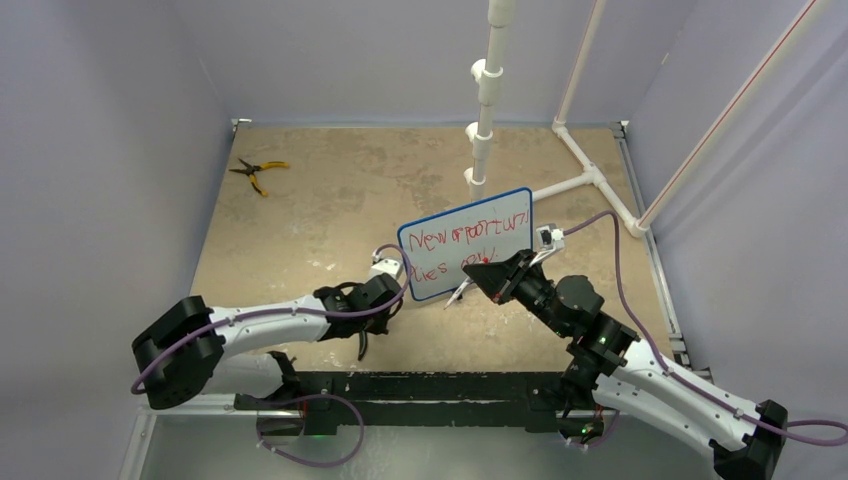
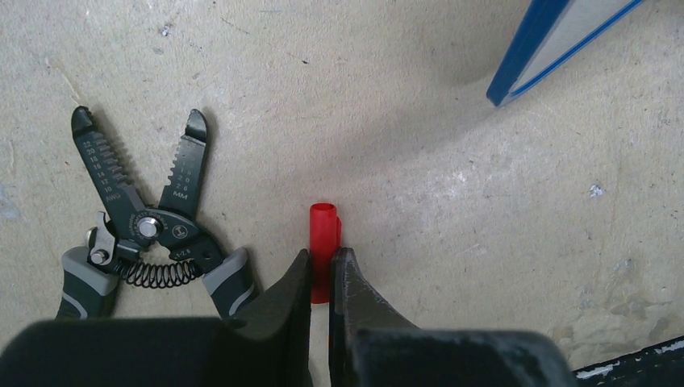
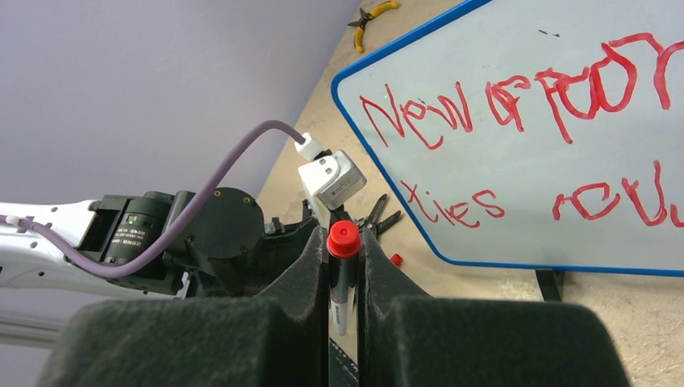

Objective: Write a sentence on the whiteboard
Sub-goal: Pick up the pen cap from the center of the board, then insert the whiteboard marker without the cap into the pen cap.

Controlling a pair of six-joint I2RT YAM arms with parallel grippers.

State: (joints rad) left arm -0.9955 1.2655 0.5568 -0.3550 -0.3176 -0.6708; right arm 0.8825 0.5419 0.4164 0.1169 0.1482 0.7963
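The whiteboard (image 1: 440, 285) (image 3: 516, 185) stands upright mid-table, blue-framed, and carries the sentence (image 1: 468, 237) (image 3: 500, 105) in two rows of red handwriting. My right gripper (image 1: 482, 271) (image 3: 343, 246) is shut on a marker (image 1: 459, 293) (image 3: 342, 294), whose red end (image 3: 343, 238) sticks up between the fingers in front of the board. My left gripper (image 1: 380, 305) (image 2: 323, 256) points down at the table by the board's lower left corner (image 2: 556, 40). It is shut on a red marker cap (image 2: 323, 226) (image 3: 395, 260) that lies on the table.
Grey-handled wire strippers (image 2: 145, 234) (image 3: 379, 216) lie open just left of the left gripper. Yellow-handled pliers (image 1: 258, 172) (image 3: 373, 14) rest at the far left. A white pipe stand (image 1: 485, 110) rises behind the board, with pipes along the right.
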